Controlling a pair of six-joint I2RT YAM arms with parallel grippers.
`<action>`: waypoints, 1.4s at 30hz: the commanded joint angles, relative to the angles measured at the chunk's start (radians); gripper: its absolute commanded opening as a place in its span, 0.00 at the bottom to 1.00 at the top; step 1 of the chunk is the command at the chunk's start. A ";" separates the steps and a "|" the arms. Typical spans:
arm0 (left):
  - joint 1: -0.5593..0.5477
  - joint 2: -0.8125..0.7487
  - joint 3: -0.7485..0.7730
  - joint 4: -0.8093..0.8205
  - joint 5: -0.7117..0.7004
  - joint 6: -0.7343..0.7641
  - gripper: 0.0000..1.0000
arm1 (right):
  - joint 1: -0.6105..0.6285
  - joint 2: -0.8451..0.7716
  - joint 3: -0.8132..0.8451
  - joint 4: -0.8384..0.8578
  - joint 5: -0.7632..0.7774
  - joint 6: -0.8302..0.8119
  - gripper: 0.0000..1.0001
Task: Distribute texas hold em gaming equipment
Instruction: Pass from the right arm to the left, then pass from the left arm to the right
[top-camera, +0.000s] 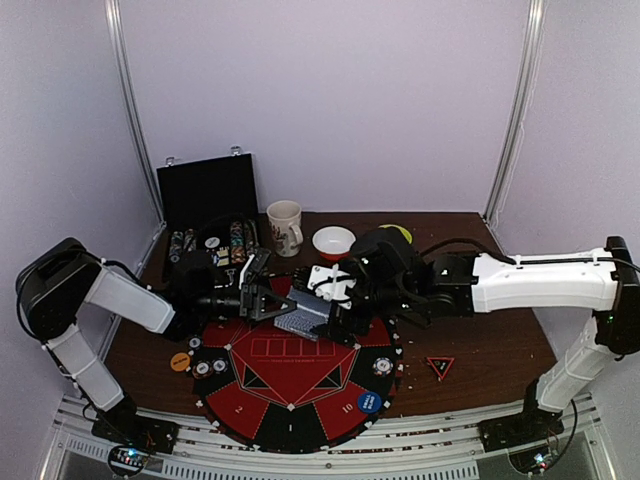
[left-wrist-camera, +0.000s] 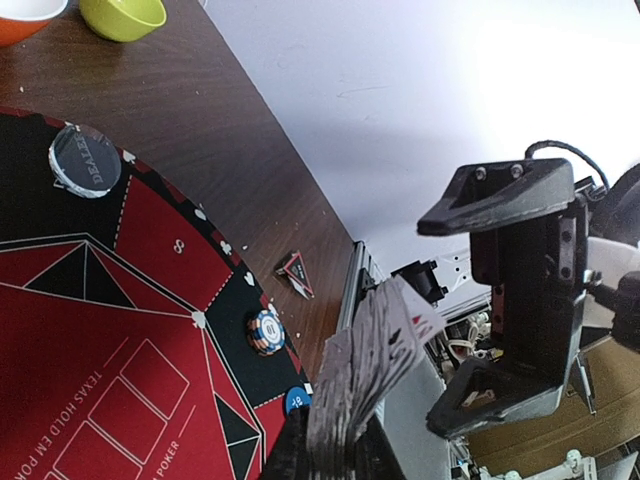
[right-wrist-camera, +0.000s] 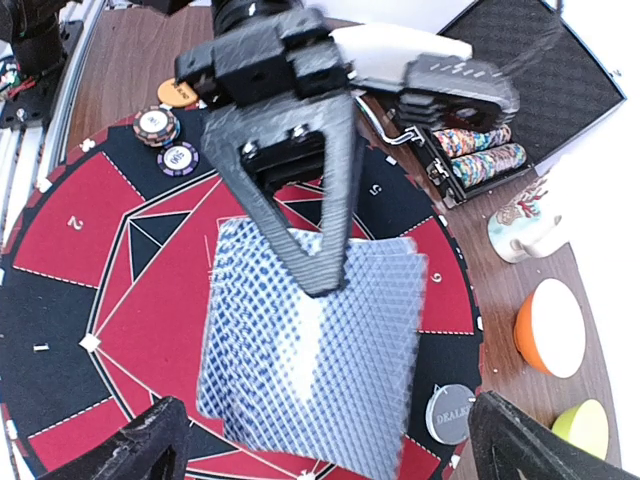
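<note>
**Card stack hangs in the left pincer, right pincer spread around it**

The stack of blue-grey-backed playing cards (right-wrist-camera: 320, 340) is above the middle of the round red-and-black mat (right-wrist-camera: 110, 210), clear of its surface and slightly fanned. The left gripper (right-wrist-camera: 318, 275) pinches it: one black finger lies across the card backs from the upper edge, and the left wrist view shows the card edges rising from between its fingers. The stack's free lower part points towards the right gripper (right-wrist-camera: 332, 432). That gripper is spread wide, with one finger off each side of the stack and neither touching it.

The stack's longer side seems to run away from the left fingers, so the right jaws would close across its width. The nearest loose piece, the round dealer button (right-wrist-camera: 165, 140), sits apart at the mat's rim. The red-black triangle marker (top-camera: 440, 366) lies on the brown wooden table (top-camera: 490, 340), well apart on the right. The open black chip case (top-camera: 208, 190) stands at the far edge.
</note>
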 joint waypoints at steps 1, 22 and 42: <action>-0.002 -0.034 0.035 0.030 -0.020 -0.010 0.00 | 0.009 0.034 -0.011 0.094 -0.010 -0.018 1.00; 0.001 -0.021 0.055 0.001 -0.023 -0.005 0.00 | 0.061 0.193 0.089 -0.017 0.164 0.021 0.97; 0.001 -0.015 0.054 0.022 0.013 -0.013 0.11 | 0.061 0.224 0.125 -0.041 0.236 0.013 0.63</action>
